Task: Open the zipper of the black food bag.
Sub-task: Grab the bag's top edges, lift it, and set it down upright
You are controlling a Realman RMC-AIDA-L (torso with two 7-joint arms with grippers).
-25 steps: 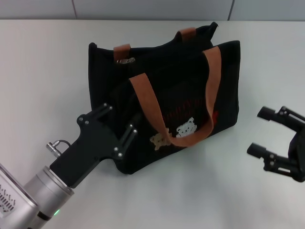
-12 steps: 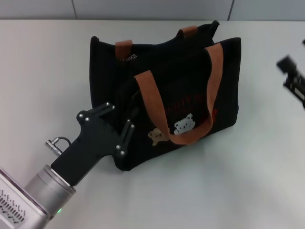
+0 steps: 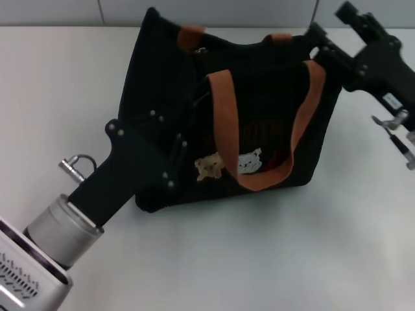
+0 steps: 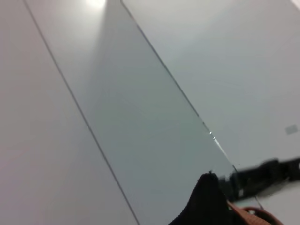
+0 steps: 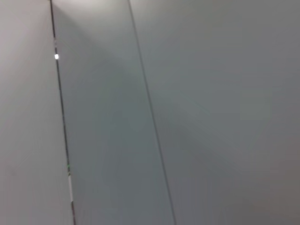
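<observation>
On the left, the left claw is now pressing deeper into the near-left end of the black food bag than it was a second ago. Its dark fingers are lying against dark cloth, so I cannot tell whether they are closed on the fabric or only bracing it. Under that hold the bag has been swung and tipped: its left end has climbed toward the far edge of the surface, and the whole body is sitting farther back than before.

In the middle, the zipper is showing only as a faint glint of metal just beside the far brown handle tab; the track itself is too dark to follow. The near brown handle is draping down over the front panel above the two bear pictures. The bag's long axis is running left to right across the surface, its far-left corner lifted higher than its right end, and its mouth is facing up and away from the robot.

On the right, the right claw, which was waiting low on the surface a second ago, is now hovering at the bag's far-right top corner, its two fingers spread apart and holding nothing. I judge that one arm is steadying the bag while the other is arriving at the mouth, and the zipper is not yet being worked.
</observation>
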